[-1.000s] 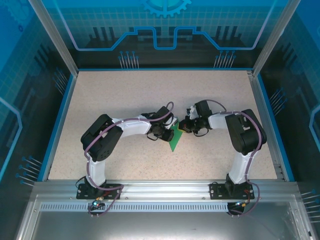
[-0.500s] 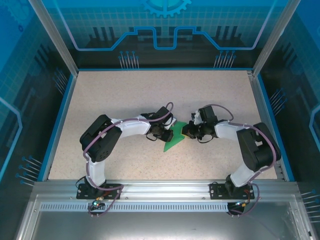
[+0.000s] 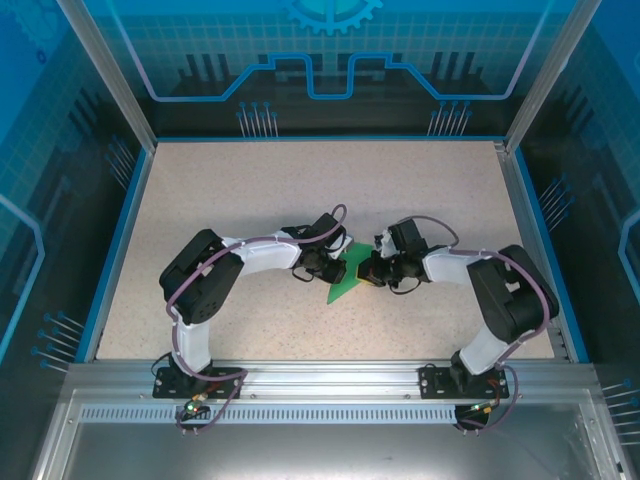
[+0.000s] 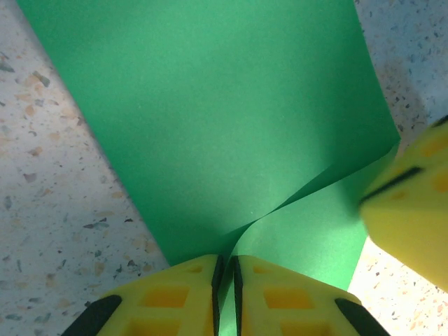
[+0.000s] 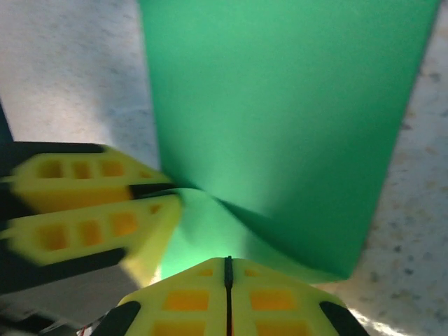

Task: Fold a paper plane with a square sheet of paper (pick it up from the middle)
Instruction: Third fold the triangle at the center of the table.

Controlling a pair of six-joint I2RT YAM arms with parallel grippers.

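Pinching w/ left only: left pincer (image 4: pixel 225 274) clenched on square sheet of paper (image 4: pixel 210 119), right pincer (image 5: pixel 227 271) shut on nothing at its folded edge. Sheet lies between them, mid surface (image 3: pixel 250 190), partly folded, bulging up; long axis runs near tip to far end, tilting right. Arms equally near.

Bright even light — wrist views softly blurred.

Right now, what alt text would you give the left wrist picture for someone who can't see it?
The left gripper, two yellow fingers at the bottom edge, is pinched shut on a bright green sheet of paper that spreads away from it over a speckled table. The right gripper, also yellow, meets the sheet's curled right edge.
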